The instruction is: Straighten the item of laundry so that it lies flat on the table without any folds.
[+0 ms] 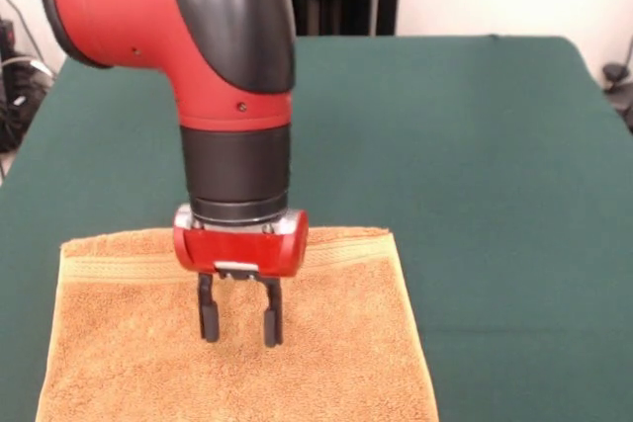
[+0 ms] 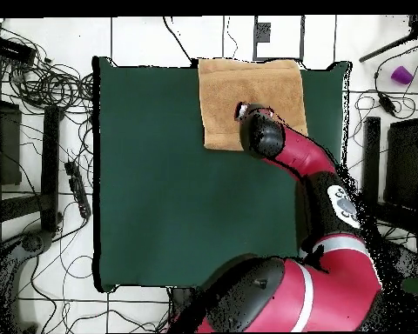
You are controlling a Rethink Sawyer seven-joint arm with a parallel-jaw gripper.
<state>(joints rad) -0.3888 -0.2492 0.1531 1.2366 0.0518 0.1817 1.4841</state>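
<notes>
The orange-tan towel (image 1: 237,343) lies spread on the dark green table (image 1: 475,165), at the front-left of the front view, with its woven band along the far edge. Its near part runs off the picture's bottom. In the overhead view the towel (image 2: 225,91) sits at the table's (image 2: 160,191) top edge, looking flat and roughly square. My gripper (image 1: 240,325) hangs at a slant over the towel's middle, open, its two black fingers (image 1: 209,318) apart with nothing between them. From above, the arm covers the gripper (image 2: 244,111) almost entirely.
The red and black arm (image 2: 308,165) reaches across the table's right side in the overhead view. Cables and equipment (image 2: 38,96) lie on the floor left of the table. A purple object (image 2: 401,75) sits on the floor at upper right.
</notes>
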